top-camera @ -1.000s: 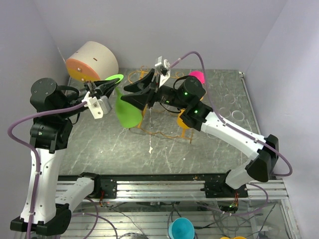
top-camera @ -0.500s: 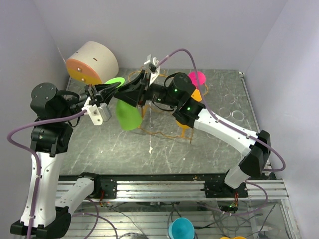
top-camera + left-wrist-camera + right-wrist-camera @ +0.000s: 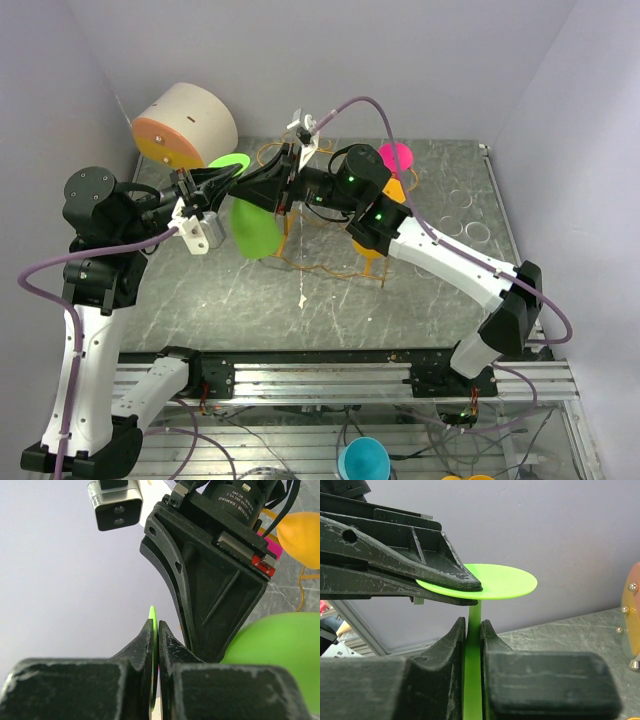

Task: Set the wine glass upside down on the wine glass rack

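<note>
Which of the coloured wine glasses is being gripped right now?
The green wine glass: the left gripper pinches its foot, the right gripper its stem. The pink glass and orange glass are in neither gripper.

You have a lime-green wine glass (image 3: 254,230), a golden-yellow wire rack (image 3: 330,268), a cream drum (image 3: 190,112) with an orange face — and a grey, white-veined tabletop (image 3: 250,300).

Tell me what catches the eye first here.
A bright green wine glass hangs upside down at left centre, with the left gripper pinching its flat foot and the right gripper clamped on its stem. The golden wire rack stands beside it, and a cream drum with an orange face fills the far-left corner.
</note>
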Robot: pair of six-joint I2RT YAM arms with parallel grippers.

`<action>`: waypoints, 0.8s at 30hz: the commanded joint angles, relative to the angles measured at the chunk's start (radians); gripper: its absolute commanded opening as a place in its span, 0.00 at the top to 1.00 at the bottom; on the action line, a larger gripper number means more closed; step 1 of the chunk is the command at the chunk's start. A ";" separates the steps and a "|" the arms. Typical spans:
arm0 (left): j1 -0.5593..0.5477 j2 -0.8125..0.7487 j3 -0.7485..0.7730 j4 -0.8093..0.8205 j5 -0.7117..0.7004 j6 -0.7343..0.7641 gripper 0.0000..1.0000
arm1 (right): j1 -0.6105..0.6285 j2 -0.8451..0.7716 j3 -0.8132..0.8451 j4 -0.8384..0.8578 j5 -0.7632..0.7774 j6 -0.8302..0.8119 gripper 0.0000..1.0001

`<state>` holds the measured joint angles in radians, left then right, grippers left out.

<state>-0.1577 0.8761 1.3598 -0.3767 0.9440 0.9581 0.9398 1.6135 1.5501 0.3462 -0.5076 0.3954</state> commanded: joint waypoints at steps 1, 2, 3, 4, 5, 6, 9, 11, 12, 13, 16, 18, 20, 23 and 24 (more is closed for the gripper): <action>0.006 -0.012 -0.001 0.097 0.018 0.011 0.93 | 0.007 0.025 0.026 -0.021 -0.044 0.007 0.98; 0.006 -0.014 -0.002 0.101 0.019 0.008 0.93 | 0.007 0.026 0.028 -0.019 -0.050 0.010 1.00; 0.006 -0.014 -0.002 0.105 0.021 0.002 0.93 | 0.007 0.026 0.028 -0.015 -0.052 0.013 1.00; 0.005 -0.015 -0.004 0.110 0.022 -0.002 0.93 | 0.009 0.026 0.027 -0.010 -0.057 0.019 1.00; 0.005 -0.016 -0.006 0.113 0.023 -0.006 0.93 | 0.008 0.025 0.026 -0.006 -0.059 0.021 1.00; 0.005 -0.018 -0.008 0.116 0.024 -0.007 0.93 | 0.009 0.022 0.025 -0.003 -0.058 0.023 1.00; 0.006 -0.025 -0.019 0.128 0.024 -0.010 0.93 | 0.009 0.014 0.017 0.005 -0.046 0.029 1.00; 0.006 -0.028 -0.024 0.126 0.022 -0.004 0.93 | 0.008 0.008 0.010 0.008 -0.036 0.032 1.00; 0.005 -0.029 -0.026 0.127 0.022 -0.003 0.93 | 0.009 0.005 0.004 0.012 -0.030 0.033 1.00; 0.006 -0.029 -0.027 0.123 0.020 -0.002 0.93 | 0.008 -0.001 -0.004 0.020 -0.021 0.035 1.00; 0.005 -0.017 -0.019 0.137 0.002 -0.084 0.93 | 0.008 -0.020 -0.035 0.052 0.030 0.048 1.00; 0.006 0.002 0.016 0.081 0.005 -0.102 0.84 | 0.008 -0.031 -0.052 0.068 0.055 0.051 1.00; 0.006 0.006 0.023 0.070 0.006 -0.121 0.76 | 0.008 -0.041 -0.062 0.071 0.080 0.047 1.00; 0.006 -0.017 -0.006 0.090 0.005 -0.150 0.61 | 0.009 -0.049 -0.066 0.068 0.109 0.040 1.00; 0.005 -0.024 -0.014 0.090 0.005 -0.160 0.55 | 0.009 -0.053 -0.069 0.069 0.119 0.039 1.00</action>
<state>-0.1577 0.8803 1.3472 -0.3332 0.9382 0.8562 0.9440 1.5955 1.4963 0.3977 -0.4477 0.4343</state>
